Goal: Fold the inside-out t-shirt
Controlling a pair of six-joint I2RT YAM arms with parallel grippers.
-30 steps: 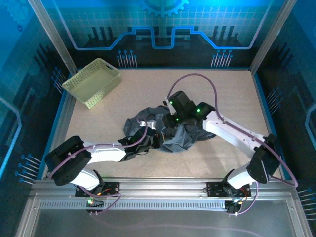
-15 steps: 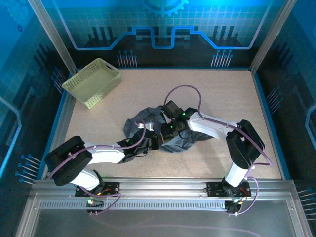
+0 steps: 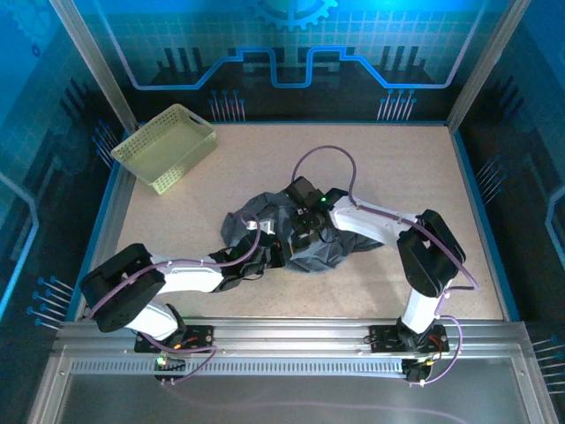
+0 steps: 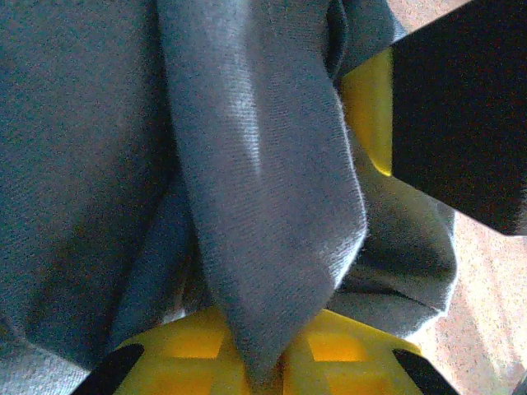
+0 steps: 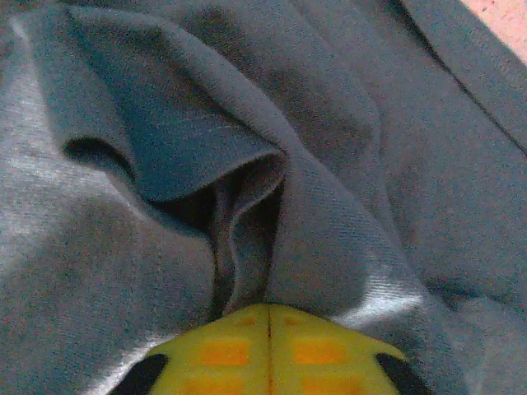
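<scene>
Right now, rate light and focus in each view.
Top external: sharp, but a blue cast from the walls, and the dark t-shirt loses its folds in shadow. Left wrist: cloth close and soft, a pale sheen on one fold, a blurred black shape at upper right. Right wrist: weave readable, deep shadow inside the fold.

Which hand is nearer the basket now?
Left. The left hand grips the t-shirt toward the basket side; the right hand is over its middle, farther away.
</scene>
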